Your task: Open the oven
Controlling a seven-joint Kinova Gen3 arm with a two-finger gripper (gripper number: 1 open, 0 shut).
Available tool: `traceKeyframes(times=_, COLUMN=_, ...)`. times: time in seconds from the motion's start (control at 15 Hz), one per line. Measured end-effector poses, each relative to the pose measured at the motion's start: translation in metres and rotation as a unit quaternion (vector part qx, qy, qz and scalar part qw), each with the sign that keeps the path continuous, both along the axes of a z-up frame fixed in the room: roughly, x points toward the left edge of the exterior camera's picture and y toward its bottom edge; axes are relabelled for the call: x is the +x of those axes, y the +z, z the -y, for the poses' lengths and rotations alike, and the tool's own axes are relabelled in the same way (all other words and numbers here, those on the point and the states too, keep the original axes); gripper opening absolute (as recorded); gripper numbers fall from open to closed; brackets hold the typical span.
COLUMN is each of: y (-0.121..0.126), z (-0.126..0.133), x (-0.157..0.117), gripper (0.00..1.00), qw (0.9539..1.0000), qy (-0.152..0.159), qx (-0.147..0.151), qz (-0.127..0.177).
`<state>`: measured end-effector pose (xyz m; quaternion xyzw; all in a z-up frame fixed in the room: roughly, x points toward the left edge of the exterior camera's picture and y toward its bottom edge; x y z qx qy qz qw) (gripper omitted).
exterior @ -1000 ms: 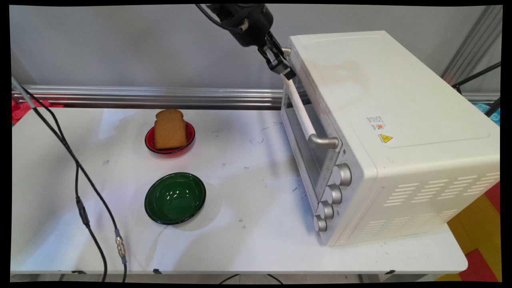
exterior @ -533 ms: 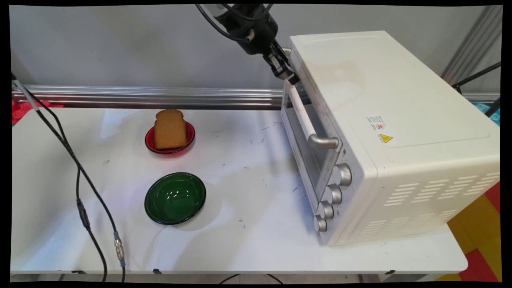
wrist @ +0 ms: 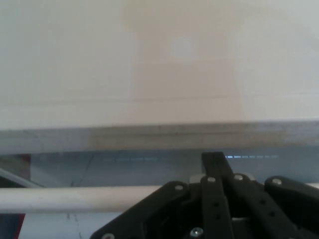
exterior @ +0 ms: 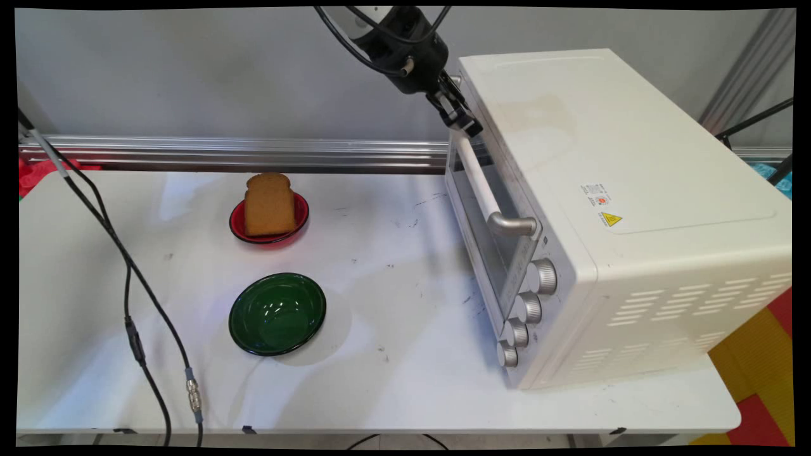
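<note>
My black gripper (exterior: 466, 123) is shut, its tip at the far upper end of the white bar handle (exterior: 481, 180) on the door of a cream toaster oven (exterior: 602, 158). The oven door stands shut. In the hand view the shut gripper (wrist: 215, 159) reaches past the handle (wrist: 75, 199), which runs across behind the linkage, and its tip lies against the door glass just under the oven's top edge (wrist: 149, 132). Nothing is held between the fingers.
A slice of brown bread (exterior: 269, 204) stands on a small red plate (exterior: 301, 223) at the table's back middle. An empty green bowl (exterior: 277, 313) sits nearer the front. Black cables (exterior: 130, 285) hang over the table's left side. Several knobs (exterior: 528, 308) line the oven front.
The gripper has moved a little right and down, from beside the oven's top corner to the far end of the door handle. Everything on the table is unmoved.
</note>
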<state>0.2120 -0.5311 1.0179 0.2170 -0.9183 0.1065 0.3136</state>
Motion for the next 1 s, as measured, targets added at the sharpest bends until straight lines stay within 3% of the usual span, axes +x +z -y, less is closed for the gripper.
traceKeyframes(times=1.0, y=-0.032, z=-0.004, x=0.003, gripper=0.00, qw=1.0000, qy=0.004, qx=-0.005, qz=-0.001)
